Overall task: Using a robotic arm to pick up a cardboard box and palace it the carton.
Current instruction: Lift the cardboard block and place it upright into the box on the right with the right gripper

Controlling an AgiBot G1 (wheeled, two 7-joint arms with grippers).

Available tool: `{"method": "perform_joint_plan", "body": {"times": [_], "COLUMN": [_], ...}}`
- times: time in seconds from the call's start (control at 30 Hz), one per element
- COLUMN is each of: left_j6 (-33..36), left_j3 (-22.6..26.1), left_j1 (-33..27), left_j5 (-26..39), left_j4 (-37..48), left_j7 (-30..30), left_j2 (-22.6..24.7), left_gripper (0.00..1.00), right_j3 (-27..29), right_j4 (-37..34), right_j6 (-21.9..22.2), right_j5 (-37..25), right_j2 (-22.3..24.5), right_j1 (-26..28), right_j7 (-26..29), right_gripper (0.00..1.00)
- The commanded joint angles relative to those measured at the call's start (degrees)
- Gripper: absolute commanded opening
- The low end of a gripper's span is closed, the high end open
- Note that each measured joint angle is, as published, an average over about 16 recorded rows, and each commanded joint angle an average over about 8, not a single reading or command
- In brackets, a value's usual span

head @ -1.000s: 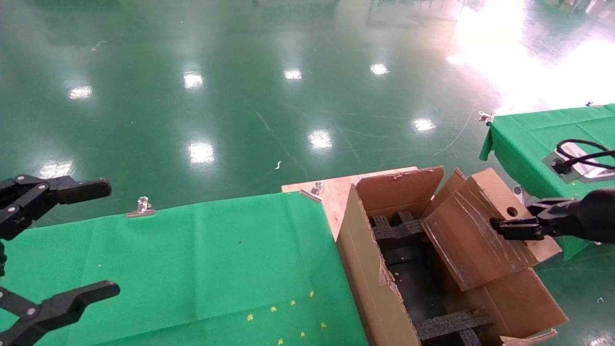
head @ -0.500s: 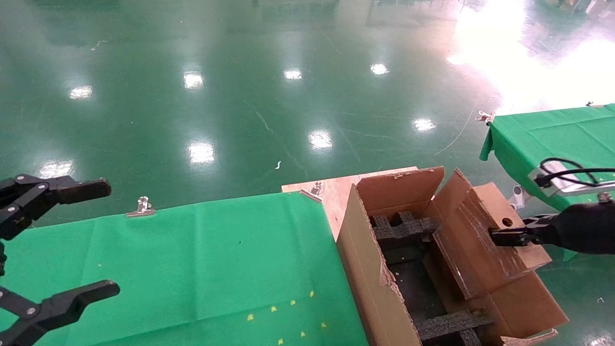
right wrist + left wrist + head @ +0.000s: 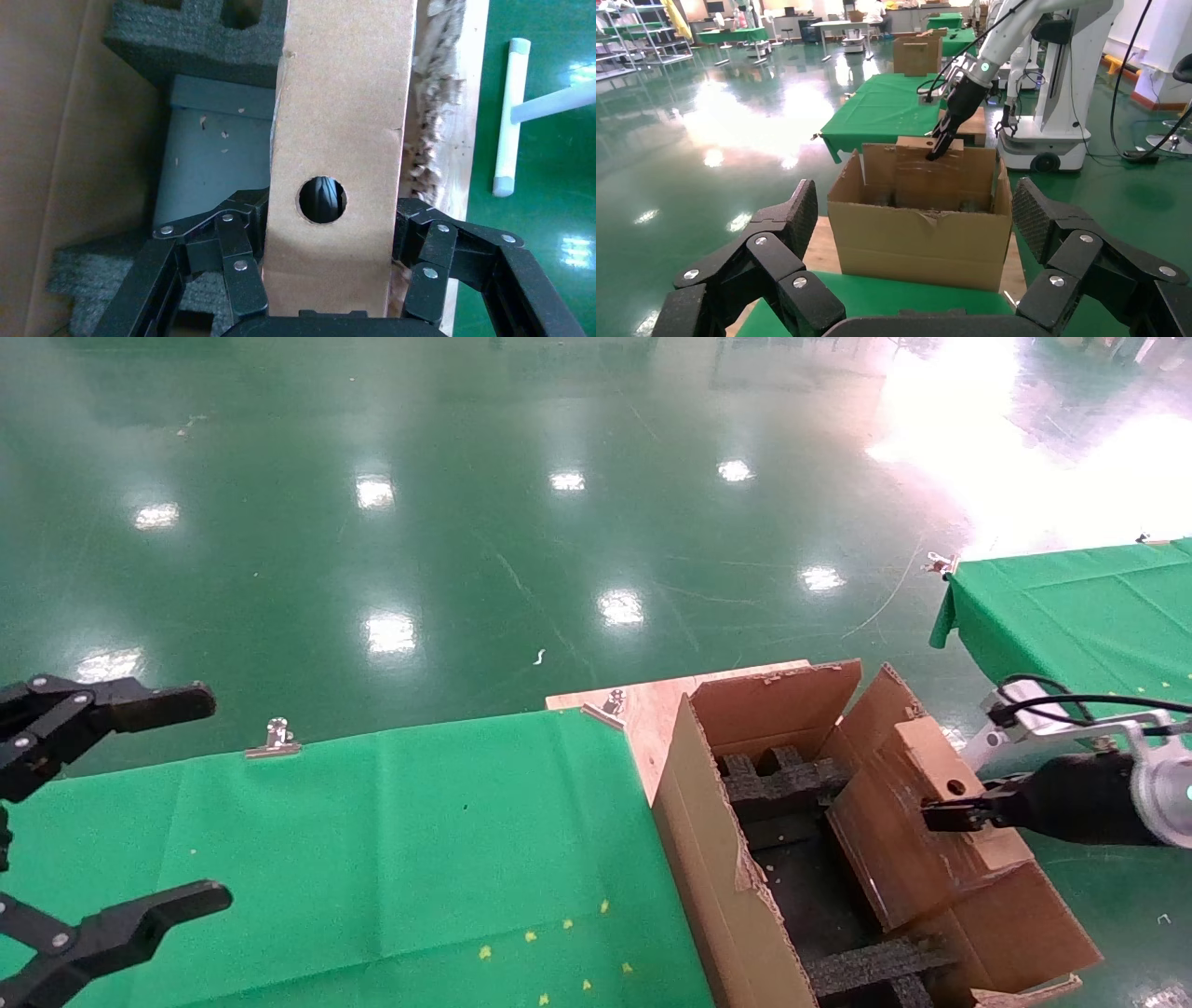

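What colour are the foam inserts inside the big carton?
Dark grey to black; the foam inserts in the carton show best in the right wrist view.

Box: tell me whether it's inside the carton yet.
Partly in. The box stands tilted, lower end among the carton's foam, top above the rim, right gripper clamped on it.
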Motion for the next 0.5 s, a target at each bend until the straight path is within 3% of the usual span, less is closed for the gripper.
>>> {"method": "perform_joint_plan", "body": {"times": [0.03, 0.5], "left_j6": [0.00, 0.00], "left_j3": [0.00, 0.00], "left_j1": [0.00, 0.00], "left_j5": [0.00, 0.00], "left_j4": [0.00, 0.00], "left_j7": [0.00, 0.00], "left_j2": [0.00, 0.00], "left_gripper": [1.00, 1.00], "right_j3": [-0.33, -1.41], "right_j4": [-0.88, -10.00], "right_j6": [0.90, 4.49], "right_j5": [0.53, 3.95], "right_j2": [-0.93, -9.24], "right_j1": [-1.03, -7.98], "right_j7": [-0.19, -3.13], "right_gripper": [0.00, 0.00]}}
